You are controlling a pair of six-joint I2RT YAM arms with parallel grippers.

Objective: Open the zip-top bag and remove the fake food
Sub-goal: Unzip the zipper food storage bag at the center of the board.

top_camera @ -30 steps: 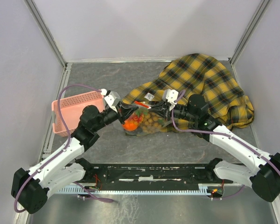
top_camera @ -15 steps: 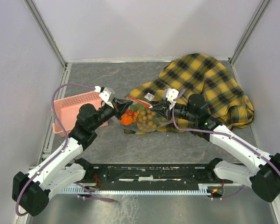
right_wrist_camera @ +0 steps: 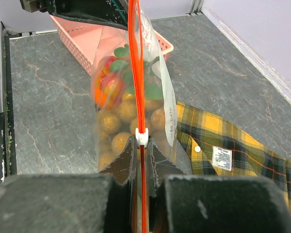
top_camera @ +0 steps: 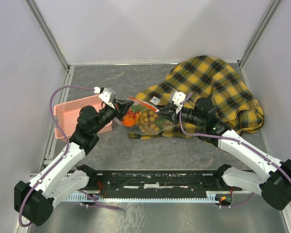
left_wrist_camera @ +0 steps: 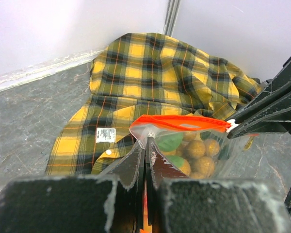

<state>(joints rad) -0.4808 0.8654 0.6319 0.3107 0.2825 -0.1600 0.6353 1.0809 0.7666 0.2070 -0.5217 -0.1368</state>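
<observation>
The zip-top bag (top_camera: 143, 118) hangs stretched between both grippers just above the table, its red-orange zip strip (top_camera: 142, 103) on top. Inside shows the fake food (top_camera: 146, 121): tan grape balls, green leaves and an orange fruit (top_camera: 131, 121). My left gripper (top_camera: 122, 106) is shut on the bag's left top corner; in the left wrist view its jaws (left_wrist_camera: 146, 141) pinch the plastic just under the strip (left_wrist_camera: 184, 121). My right gripper (top_camera: 165, 112) is shut on the strip's right end, right behind the white slider (right_wrist_camera: 142, 136). The bag (right_wrist_camera: 131, 97) hangs upright in the right wrist view.
A yellow-black plaid cloth (top_camera: 218, 87) lies bunched at the back right, partly under the bag. A pink basket (top_camera: 77, 114) stands at the left, beside the left arm. Grey walls close in the table on three sides.
My left gripper has pulled back and to the left with the bag's corner, drawing the bag and its contents leftward and stretching the strip. The right gripper has stayed put.
</observation>
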